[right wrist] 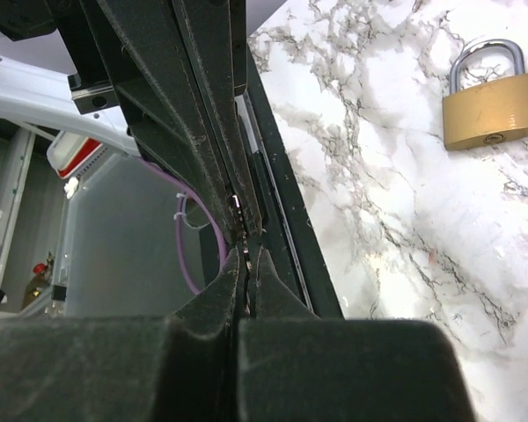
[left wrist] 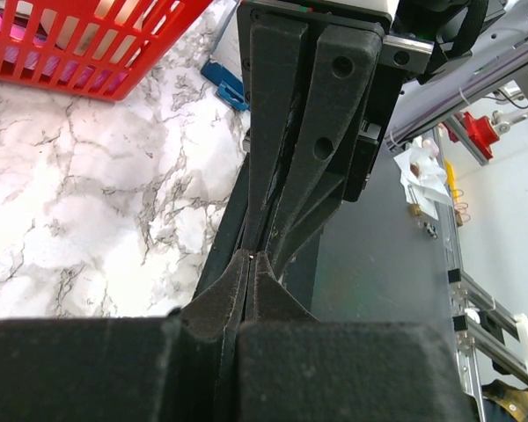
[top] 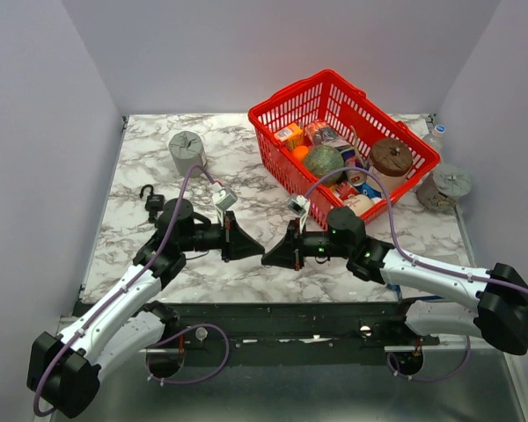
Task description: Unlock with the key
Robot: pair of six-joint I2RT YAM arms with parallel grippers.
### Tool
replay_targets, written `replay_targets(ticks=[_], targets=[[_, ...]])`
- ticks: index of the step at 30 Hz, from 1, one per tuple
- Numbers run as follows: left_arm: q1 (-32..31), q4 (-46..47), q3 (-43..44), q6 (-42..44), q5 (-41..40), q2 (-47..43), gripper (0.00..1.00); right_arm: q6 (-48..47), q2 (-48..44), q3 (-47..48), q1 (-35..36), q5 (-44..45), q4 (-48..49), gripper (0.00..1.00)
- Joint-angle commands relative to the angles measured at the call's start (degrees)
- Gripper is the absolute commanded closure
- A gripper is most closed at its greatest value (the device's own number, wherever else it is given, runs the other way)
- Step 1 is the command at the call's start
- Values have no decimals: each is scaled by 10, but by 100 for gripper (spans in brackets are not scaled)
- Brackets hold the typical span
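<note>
My two grippers meet tip to tip over the table's near edge. A thin silver sliver of the key (right wrist: 246,249) runs between both pairs of fingertips; its black head is hidden. The left gripper (top: 259,255) (left wrist: 249,257) is shut, with a small metal glint at its tips. Facing it, the right gripper (top: 267,259) (right wrist: 246,255) is shut on the same sliver. A brass padlock (right wrist: 493,105) lies flat on the marble, apart from both grippers. A black padlock (top: 152,200) lies at the table's left, beside the left arm.
A red basket (top: 273,119) full of groceries stands at the back right. A grey cylinder (top: 187,151) sits at the back left, and a round reel (top: 444,186) at the right edge. The dark front rail (top: 273,312) runs just below the grippers.
</note>
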Motion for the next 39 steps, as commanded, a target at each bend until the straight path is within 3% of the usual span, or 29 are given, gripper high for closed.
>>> replay_targets(ticks=[1,2,3,6,8,9,12,16,20,26,39], targets=[[-1,-7,13,16,-24,-9,100,1,1,-7,3,2,25,99],[0,-11,14,17,-38,-10,94,2,3,-8,2,2,27,99],[-1,-26,15,19,-52,-13,68,4,4,-8,3,8,28,99],[0,-79,15,11,-171,-29,27,-2,6,-9,0,18,26,99],[-1,-120,8,-18,-269,-37,20,-8,3,-12,-4,20,24,99],[-1,-172,7,-32,-370,-40,15,-8,2,-13,-8,22,24,99],[11,-245,-10,-100,-497,-23,10,-11,-9,-27,-14,24,24,99],[37,-217,-63,-159,-493,2,10,-13,-34,-48,-14,31,24,99],[46,-200,-88,-165,-507,39,11,-13,-63,-71,-15,41,25,99],[52,-207,-84,-153,-536,87,10,-19,-93,-87,-14,53,29,99],[65,-90,-24,-133,-530,238,9,-32,-94,-99,-14,48,34,99]])
